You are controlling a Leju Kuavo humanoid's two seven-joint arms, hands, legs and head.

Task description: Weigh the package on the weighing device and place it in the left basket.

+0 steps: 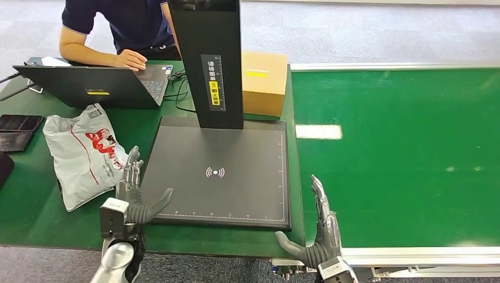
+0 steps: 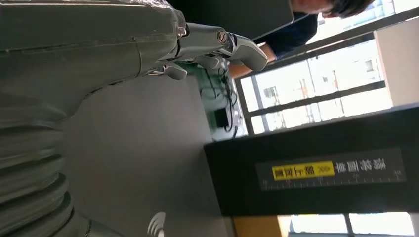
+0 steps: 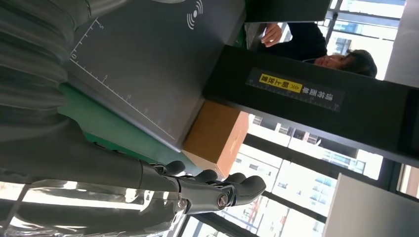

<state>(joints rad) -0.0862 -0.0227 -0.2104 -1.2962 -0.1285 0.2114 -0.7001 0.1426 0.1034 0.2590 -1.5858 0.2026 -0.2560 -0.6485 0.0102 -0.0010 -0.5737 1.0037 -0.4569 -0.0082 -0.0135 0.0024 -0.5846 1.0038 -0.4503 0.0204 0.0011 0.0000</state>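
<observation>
the white package [image 1: 82, 154] lies at the frame's left, just beside the empty, spread left hand [image 1: 131, 197], long axis running up-frame; the right hand [image 1: 318, 233], also spread and empty, is farther.

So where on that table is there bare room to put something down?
The dark grey scale platform between both hands is bare, as is the wide green belt to the right. Left is crowded: white plastic package, black laptop, dark phones.

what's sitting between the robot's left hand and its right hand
In the head view, the weighing device's dark platform lies between left hand and right hand.
</observation>
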